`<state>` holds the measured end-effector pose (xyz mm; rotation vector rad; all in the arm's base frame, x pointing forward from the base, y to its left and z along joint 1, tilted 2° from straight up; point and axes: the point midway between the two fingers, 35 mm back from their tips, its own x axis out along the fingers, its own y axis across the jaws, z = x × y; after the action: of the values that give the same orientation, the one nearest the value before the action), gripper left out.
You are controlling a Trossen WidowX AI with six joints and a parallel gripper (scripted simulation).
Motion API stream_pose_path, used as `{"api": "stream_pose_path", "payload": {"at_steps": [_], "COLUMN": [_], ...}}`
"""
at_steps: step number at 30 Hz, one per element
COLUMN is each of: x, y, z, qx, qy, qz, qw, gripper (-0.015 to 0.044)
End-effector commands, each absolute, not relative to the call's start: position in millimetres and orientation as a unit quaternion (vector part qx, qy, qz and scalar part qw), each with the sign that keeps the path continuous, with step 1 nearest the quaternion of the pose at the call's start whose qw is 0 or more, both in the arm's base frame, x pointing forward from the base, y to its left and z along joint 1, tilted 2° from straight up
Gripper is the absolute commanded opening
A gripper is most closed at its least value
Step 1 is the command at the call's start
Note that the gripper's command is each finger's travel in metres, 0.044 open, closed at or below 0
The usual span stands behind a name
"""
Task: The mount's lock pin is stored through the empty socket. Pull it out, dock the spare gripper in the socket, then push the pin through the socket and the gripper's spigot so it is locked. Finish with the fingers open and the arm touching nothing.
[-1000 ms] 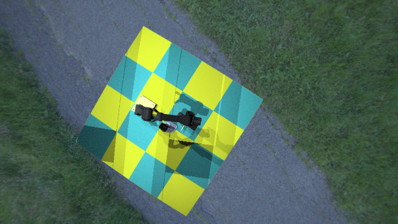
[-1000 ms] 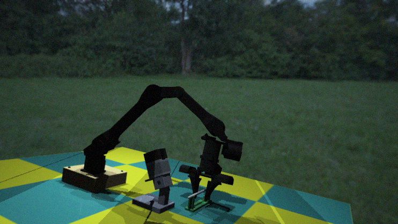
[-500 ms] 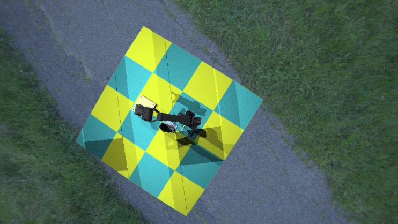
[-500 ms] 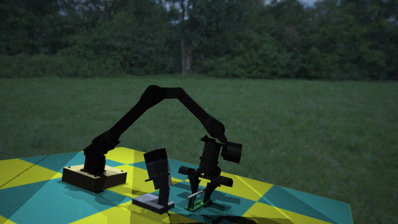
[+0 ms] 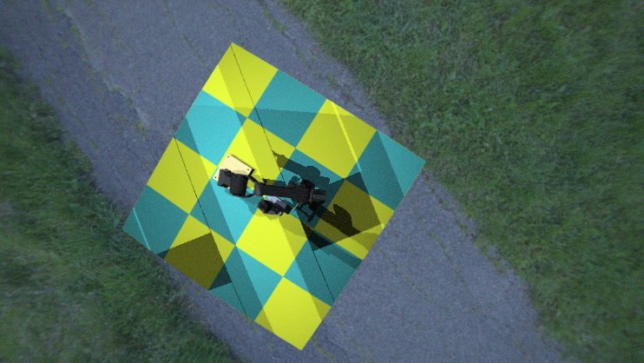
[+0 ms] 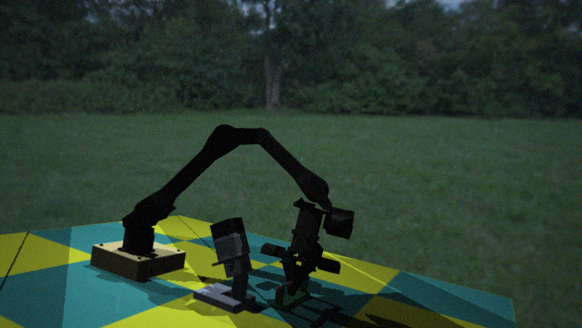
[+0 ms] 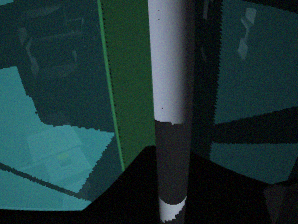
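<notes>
From above, the gripper (image 5: 311, 198) (image 6: 292, 289) (image 7: 160, 155) hides most of the pin (image 5: 295, 207) (image 6: 281, 286) (image 7: 167, 65); from outside, the pin is seen at the green rack (image 6: 293, 300) (image 7: 131, 75); at the wrist, it appears clamped between closed fingers (a straight lift should be made, untwisted).

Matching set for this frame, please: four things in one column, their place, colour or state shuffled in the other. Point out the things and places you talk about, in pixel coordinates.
1. Arm's base block (image 5: 234, 162) (image 6: 162, 267)
2. Pale rod (image 5: 296, 207) (image 6: 283, 286) (image 7: 169, 65)
3. Rod's stand (image 6: 300, 297) (image 7: 127, 75)
4. Grey plate (image 5: 274, 198) (image 6: 216, 293)

A. Green
B. Between the closed fingers of the gripper (image 6: 292, 291) (image 7: 173, 150)
C. Cream on top, carrying the arm
D. Beneath a tilted grey-and-black unit

Pairs: 1-C, 2-B, 3-A, 4-D
</notes>
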<state>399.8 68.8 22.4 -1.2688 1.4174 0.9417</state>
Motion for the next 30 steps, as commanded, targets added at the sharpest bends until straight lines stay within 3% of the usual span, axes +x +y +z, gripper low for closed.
{"api": "stream_pose_path", "payload": {"at_steps": [1,30], "x": [400,396], "y": [69,67], "z": [21,91], "qx": [-0.520,-0.520], "qy": [0.582,0.582], "qz": [0.390,0.390], "qw": [0.488,0.488], "gripper": [0.0000,0.0000]}}
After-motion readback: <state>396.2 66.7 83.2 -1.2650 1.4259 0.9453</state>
